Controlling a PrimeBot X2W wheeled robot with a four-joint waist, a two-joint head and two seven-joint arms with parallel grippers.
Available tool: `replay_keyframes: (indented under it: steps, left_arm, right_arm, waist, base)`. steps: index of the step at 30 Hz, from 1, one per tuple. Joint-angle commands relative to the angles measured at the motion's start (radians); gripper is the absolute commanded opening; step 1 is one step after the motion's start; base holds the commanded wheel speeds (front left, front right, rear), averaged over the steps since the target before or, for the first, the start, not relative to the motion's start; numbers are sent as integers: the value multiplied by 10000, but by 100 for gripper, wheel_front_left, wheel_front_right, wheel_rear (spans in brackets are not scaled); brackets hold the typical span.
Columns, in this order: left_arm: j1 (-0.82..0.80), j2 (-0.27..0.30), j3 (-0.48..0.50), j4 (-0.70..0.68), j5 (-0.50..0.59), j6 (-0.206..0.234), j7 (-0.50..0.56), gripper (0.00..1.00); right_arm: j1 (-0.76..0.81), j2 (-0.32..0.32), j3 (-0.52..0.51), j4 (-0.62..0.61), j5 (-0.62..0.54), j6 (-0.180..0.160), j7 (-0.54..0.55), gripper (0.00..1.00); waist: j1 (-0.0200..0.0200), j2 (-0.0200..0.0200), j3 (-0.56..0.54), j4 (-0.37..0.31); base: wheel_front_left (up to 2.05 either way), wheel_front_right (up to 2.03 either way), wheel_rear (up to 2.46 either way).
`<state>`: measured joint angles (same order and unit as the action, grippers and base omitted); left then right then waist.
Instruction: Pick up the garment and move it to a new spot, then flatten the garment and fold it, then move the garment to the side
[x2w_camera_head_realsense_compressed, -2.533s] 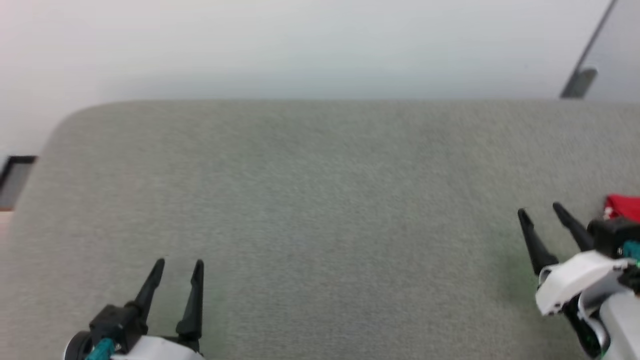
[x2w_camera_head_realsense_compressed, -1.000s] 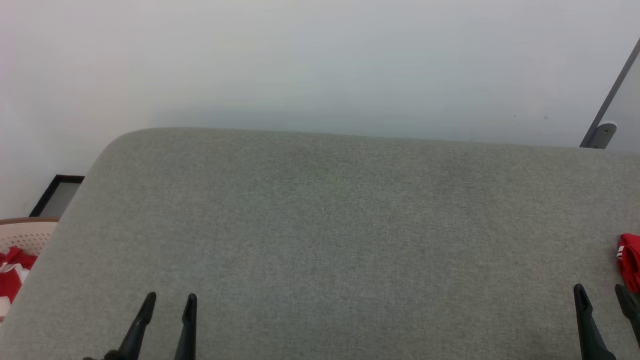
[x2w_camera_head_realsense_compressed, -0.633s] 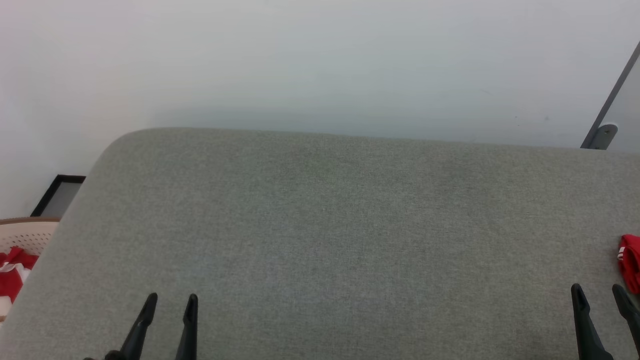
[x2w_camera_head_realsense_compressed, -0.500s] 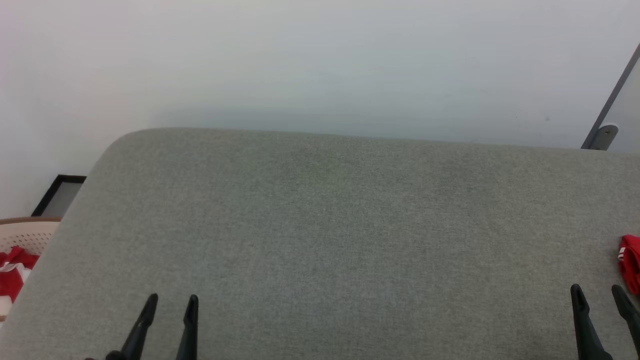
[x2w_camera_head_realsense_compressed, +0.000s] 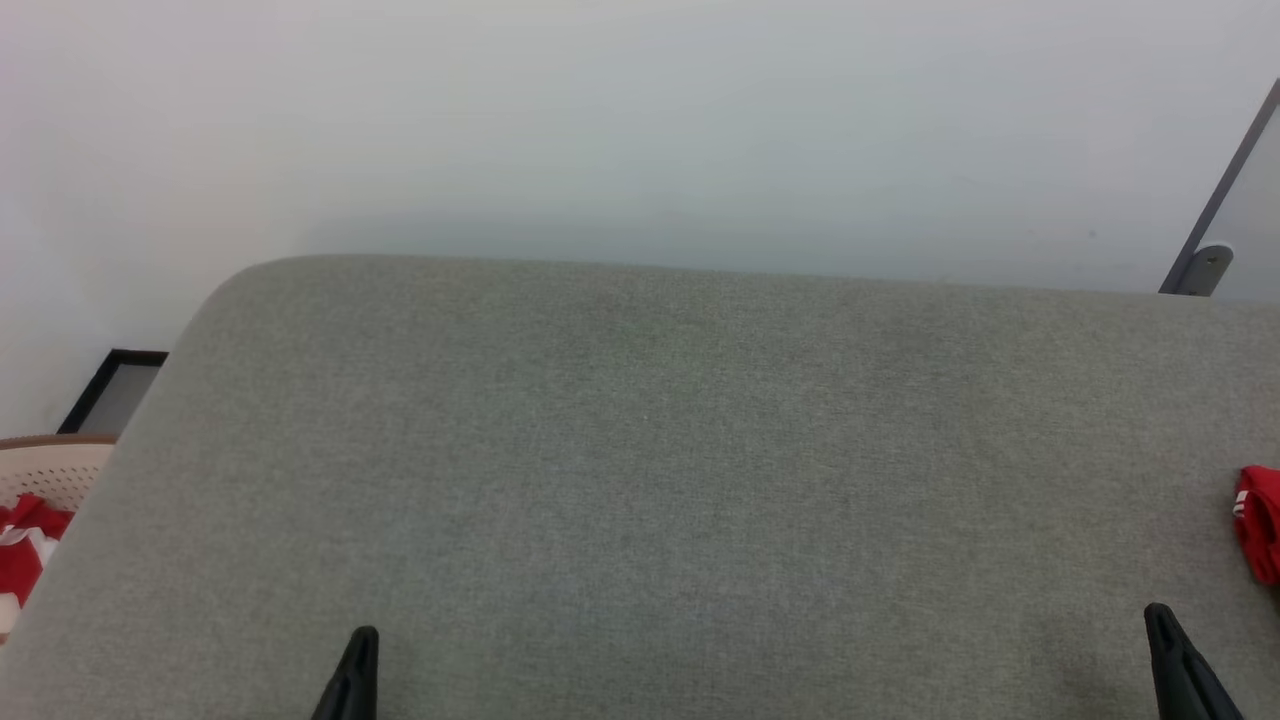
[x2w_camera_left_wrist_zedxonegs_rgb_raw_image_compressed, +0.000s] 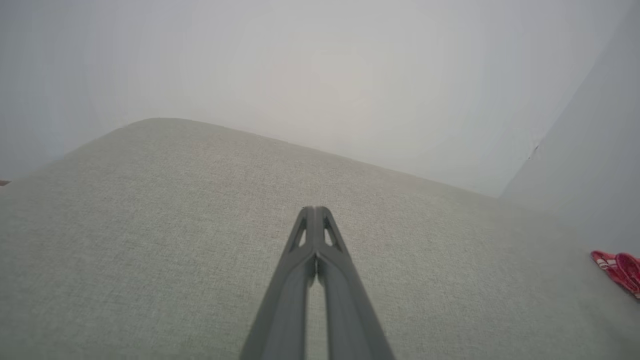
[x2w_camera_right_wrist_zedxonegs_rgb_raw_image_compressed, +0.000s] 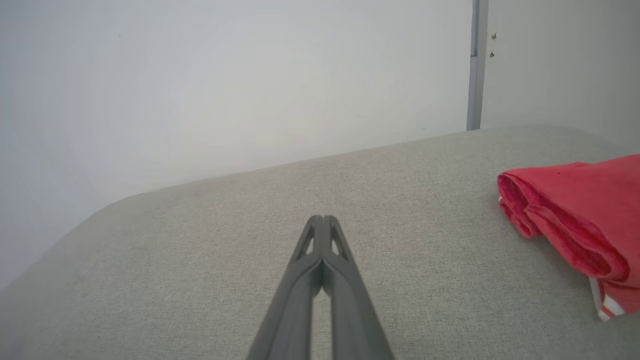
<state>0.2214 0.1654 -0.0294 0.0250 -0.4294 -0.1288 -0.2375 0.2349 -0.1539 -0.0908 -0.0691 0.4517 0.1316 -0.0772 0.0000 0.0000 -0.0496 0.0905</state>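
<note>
two grippers closed, holding nothing: my left gripper (x2w_camera_left_wrist_zedxonegs_rgb_raw_image_compressed: 315, 210) and right gripper (x2w_camera_right_wrist_zedxonegs_rgb_raw_image_compressed: 323, 218). the garment (x2w_camera_right_wrist_zedxonegs_rgb_raw_image_compressed: 575, 215) lies folded to the right of my right gripper. judged: last step, side placement, complete; next move calls for backing off without snagging it

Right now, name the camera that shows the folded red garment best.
Right wrist view: the folded red garment is large, folds and striped trim clear. Head view crops it at the edge; left wrist view shows it tiny.
</note>
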Motion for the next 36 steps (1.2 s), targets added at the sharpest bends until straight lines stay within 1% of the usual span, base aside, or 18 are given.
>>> replay_keyframes:
  steps: [1, 18, 36]
  left_arm:
    - [-285, 58, 62, -88, -341, 12, 37, 0]
    - [-1000, -94, 212, 478, -3087, -6, 694, 0]
    - [-1593, -261, 395, 892, -5431, -12, 1307, 0]
  right_arm:
    - [-299, -48, -31, -69, 379, -1, 36, 0]
    - [-1029, 158, -29, 651, 2964, -3, 419, 0]
    - [-1661, 352, -48, 1279, 5215, -6, 771, 0]
  waist:
    - [0, 0, 5, -8]
    - [0, 0, 79, -137]
    - [0, 0, 159, -274]
  base:
    - [0, 0, 0]
    - [0, 0, 0]
    - [0, 0, 0]
